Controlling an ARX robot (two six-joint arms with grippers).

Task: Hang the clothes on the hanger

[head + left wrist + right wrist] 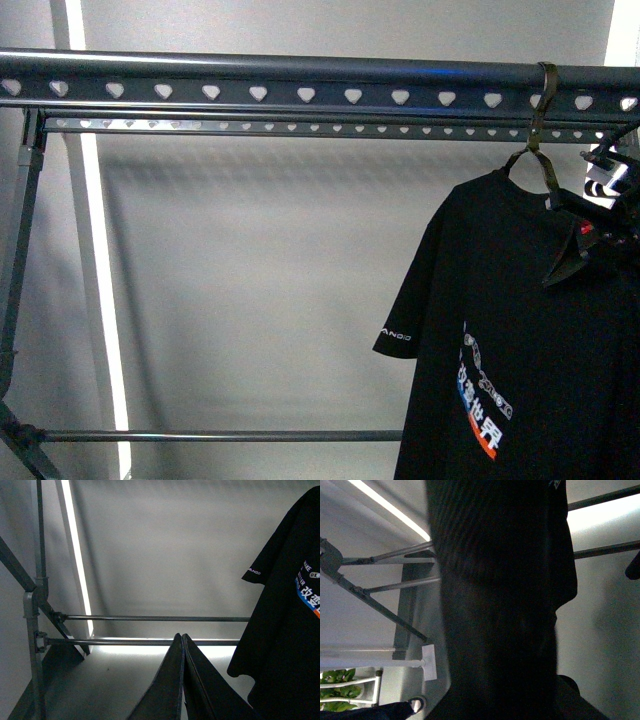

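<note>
The black T-shirt [500, 300] hangs from the rack rail [300, 85] near the rail's right end, carried by a small olive hook [541, 120] looped over the rail's top edge. Just beside that hook, at the shirt's collar, sits the right gripper [590, 225]; whether its jaws are parted or clamping cloth cannot be told. The left gripper [183, 680] is well below the rail, near the lower crossbars [150, 630], its two dark fingers pressed together on nothing.
</note>
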